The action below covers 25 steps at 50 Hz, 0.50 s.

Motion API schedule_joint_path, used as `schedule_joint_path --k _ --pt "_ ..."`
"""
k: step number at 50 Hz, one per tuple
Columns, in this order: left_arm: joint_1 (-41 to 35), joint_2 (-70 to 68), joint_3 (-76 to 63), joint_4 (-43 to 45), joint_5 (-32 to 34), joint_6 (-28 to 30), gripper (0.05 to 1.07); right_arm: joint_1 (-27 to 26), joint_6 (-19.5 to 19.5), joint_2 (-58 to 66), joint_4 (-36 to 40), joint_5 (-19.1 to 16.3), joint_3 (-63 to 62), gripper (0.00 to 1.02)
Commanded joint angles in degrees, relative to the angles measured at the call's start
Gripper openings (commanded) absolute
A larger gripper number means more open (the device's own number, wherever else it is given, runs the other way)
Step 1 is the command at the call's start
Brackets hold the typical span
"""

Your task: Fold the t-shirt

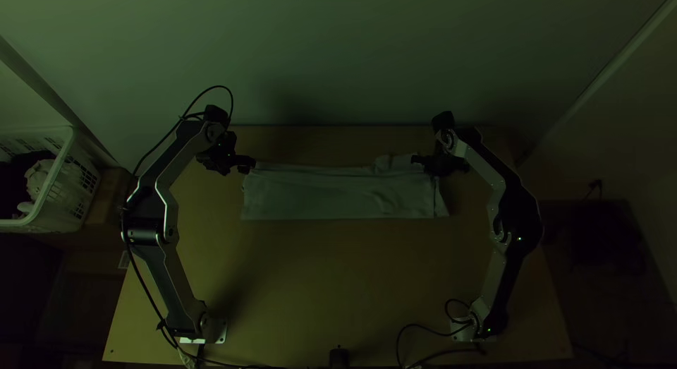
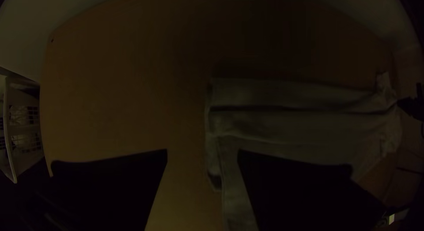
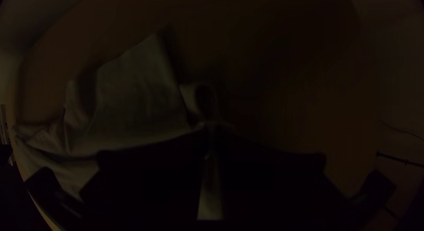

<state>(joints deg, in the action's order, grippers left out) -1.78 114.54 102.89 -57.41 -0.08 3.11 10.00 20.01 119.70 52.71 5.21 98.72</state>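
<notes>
From where I stand, the t-shirt (image 1: 338, 200) lies as a long, narrow band across the far half of the surface (image 1: 331, 284), so I'd say the lengthwise folding is mostly done. Rumples and a stray flap by its right end still want smoothing, and the band has yet to be shortened end over end. The right arm's fingers (image 3: 154, 182) are closed on cloth at that end; the left arm's fingers (image 2: 287, 187) stand wide apart, holding nothing.

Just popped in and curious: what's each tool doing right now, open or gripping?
Left tool: open, holding nothing.
Right tool: closed, holding the shirt near one end.
</notes>
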Motion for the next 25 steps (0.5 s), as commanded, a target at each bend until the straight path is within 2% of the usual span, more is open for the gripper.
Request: schedule_joint_path --k 1,4,5,16,25 --pt "0.81 -0.02 -1.91 0.89 0.08 -1.53 1.03 -0.16 -1.55 -2.1 -0.33 0.94 -0.46 0.65" --pt "1.25 -1.07 -3.22 2.21 0.52 -1.53 1.03 -0.51 -1.55 -3.51 -0.33 0.94 -0.72 0.95" --pt "1.34 -1.43 -3.66 2.65 0.78 -1.44 1.03 -0.6 -1.55 -3.86 -0.24 0.94 -0.72 0.98" --pt "4.68 -5.73 -9.55 5.64 8.51 -1.97 1.03 -1.91 -0.76 -11.07 0.11 0.85 -1.69 0.99" --pt "8.81 -8.11 -14.47 6.61 17.74 -1.97 1.03 -4.2 -0.06 -16.87 0.11 0.68 -1.6 0.99"
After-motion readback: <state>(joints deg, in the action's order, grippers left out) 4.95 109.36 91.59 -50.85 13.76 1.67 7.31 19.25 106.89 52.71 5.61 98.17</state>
